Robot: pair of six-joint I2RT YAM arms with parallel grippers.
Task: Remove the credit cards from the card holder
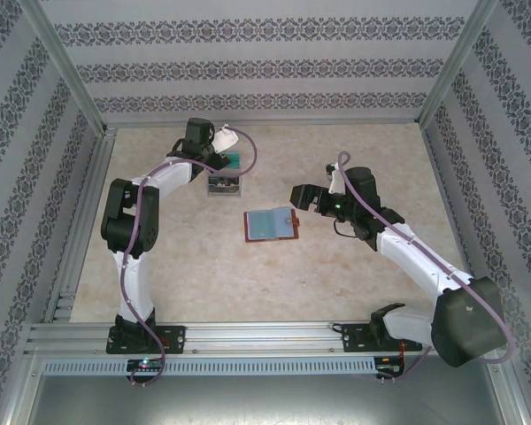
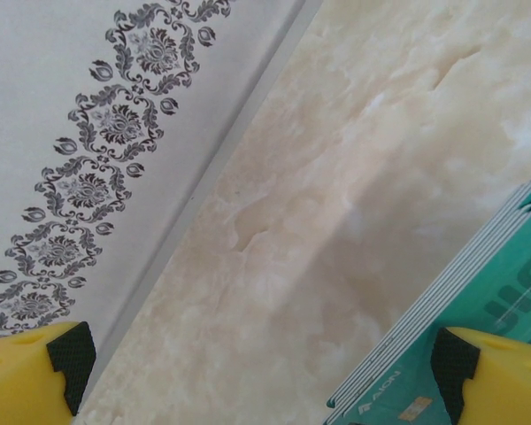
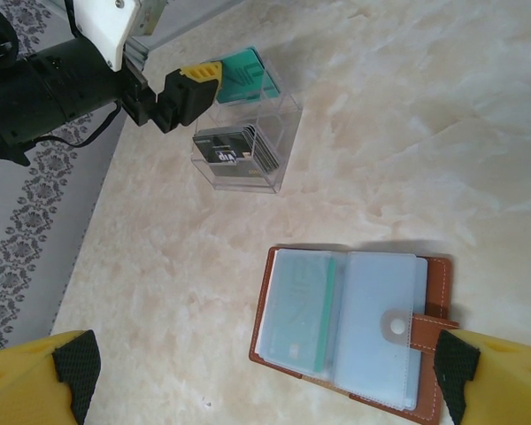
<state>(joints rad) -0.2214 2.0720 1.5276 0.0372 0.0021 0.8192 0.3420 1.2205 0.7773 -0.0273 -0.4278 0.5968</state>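
The brown leather card holder (image 3: pixel 345 328) lies open and flat on the table, also seen mid-table from above (image 1: pixel 271 225). A teal card (image 3: pixel 305 310) shows through its left grey-blue pocket; the right pocket looks empty. My right gripper (image 3: pixel 264 363) hovers open just right of the holder (image 1: pixel 303 196), its right fingertip (image 3: pixel 451 367) by the strap. My left gripper (image 2: pixel 265 372) is open at the clear box (image 1: pixel 224 181). A stack of teal cards (image 2: pixel 478 310) stands against its right fingertip (image 2: pixel 456 363), with nothing between the fingers.
The clear plastic box (image 3: pixel 248 146) at the back left holds dark cards (image 3: pixel 234 146) in front and teal cards (image 3: pixel 248 75) behind. Patterned walls (image 1: pixel 265 66) and a metal frame close in the table on three sides.
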